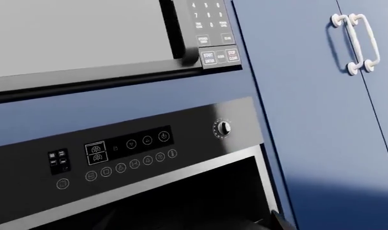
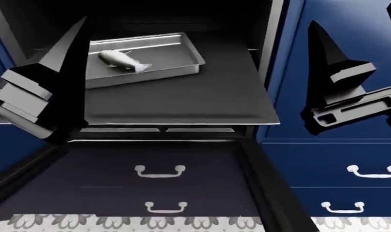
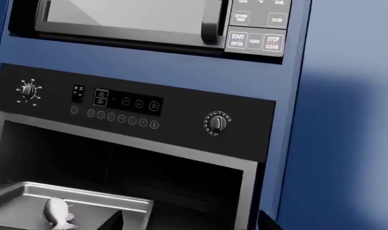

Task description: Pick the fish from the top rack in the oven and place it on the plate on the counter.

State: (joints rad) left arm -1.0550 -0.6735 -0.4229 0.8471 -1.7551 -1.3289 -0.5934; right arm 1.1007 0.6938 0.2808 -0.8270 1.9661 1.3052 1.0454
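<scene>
In the head view the oven door is hanging open nearest, with the left gripper and right gripper hovering at either side, holding nothing; how wide their jaws are standing I cannot tell. Beyond, the rack is sticking out, carrying a tray in which the fish is lying. Only the wrist views are showing the control panel and, above it, the microwave; the left one is missing the fish.

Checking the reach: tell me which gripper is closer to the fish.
The left gripper: it hangs beside the tray holding the fish, while the right gripper hangs before the blue cabinets.
</scene>
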